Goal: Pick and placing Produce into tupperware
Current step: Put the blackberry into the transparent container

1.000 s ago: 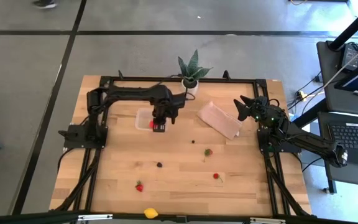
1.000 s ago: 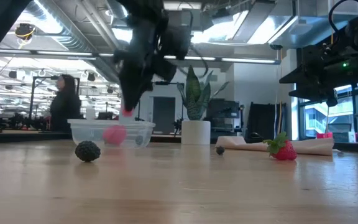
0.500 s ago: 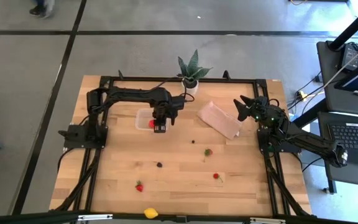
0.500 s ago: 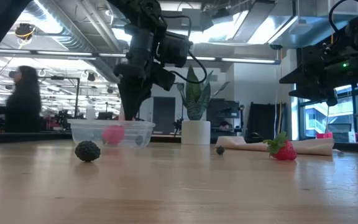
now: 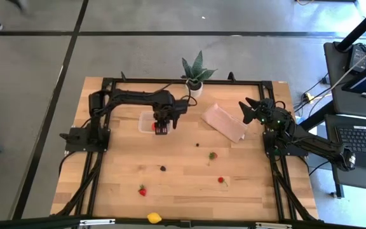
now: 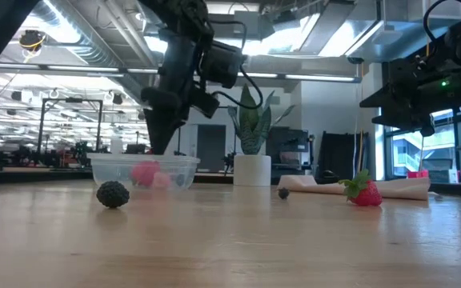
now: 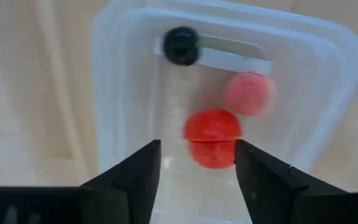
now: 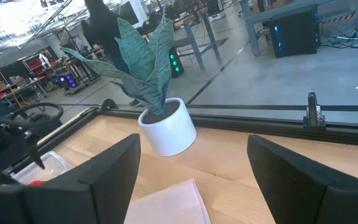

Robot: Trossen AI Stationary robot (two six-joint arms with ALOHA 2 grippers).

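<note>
The clear tupperware (image 5: 146,122) (image 6: 106,168) (image 7: 123,37) rests on its base on the table's far left half. Inside it lie a red piece (image 7: 212,138), a pink piece (image 7: 249,93) and a dark berry (image 7: 181,45). My left gripper (image 5: 162,129) (image 6: 157,144) (image 7: 197,149) hangs open just above its right end, holding nothing. Loose on the table are a dark berry (image 5: 163,168) (image 6: 113,194), strawberries (image 5: 142,190) (image 5: 213,154) (image 5: 221,180), a small dark piece (image 5: 198,144) and a lemon (image 5: 154,217). My right gripper (image 5: 246,109) (image 8: 194,186) waits open at the far right.
A potted green plant (image 5: 194,76) (image 8: 166,127) stands at the far edge behind the container. A flat tan sheet (image 5: 224,122) lies between the two grippers. A black frame runs around the table. Open wood lies toward the near edge among the scattered fruit.
My left gripper had a pink-red piece between its fingertips a second ago and has let it go; the piece has dropped into the tupperware beside the pink one there. The gripper has edged slightly toward the table's left over the container.
</note>
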